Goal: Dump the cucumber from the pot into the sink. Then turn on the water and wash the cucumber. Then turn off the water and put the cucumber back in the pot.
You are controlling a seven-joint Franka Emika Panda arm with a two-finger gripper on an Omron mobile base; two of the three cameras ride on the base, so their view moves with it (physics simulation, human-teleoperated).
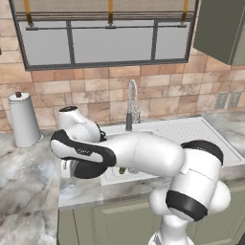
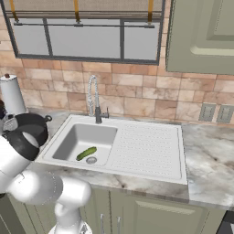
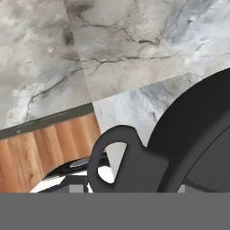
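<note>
Gripper: the gripper sits low at the left edge of the right base view, tight against the pot; its fingertips are hidden, so I cannot tell whether it is clamped on the rim or just beside it
Cucumber: there it is, the cucumber lies on the basin floor, slanted, just beside the round drain; dumping looks done
Pot: the pot is on the counter side left of the sink, tipped so its inside faces the camera; in the hand view its loop handle and black wall loom very close
Sink: the sink is dry; no stream falls from the faucet, so washing has not begun
Step in hand: by my reading, parking the pot before going for the tap
Doing it well: level the pot first; lower it flat on the counter, well back from the front edge, which shows in the hand view with wooden floor below; keep it off the canister; let go only once it rests; lift straight up past the handle, then swing over to the faucet without sweeping the basin
Writing: no brand, label or lettering can be seen except small brand lettering on the dark band of my arm; the wall outlets are blank plates
</note>
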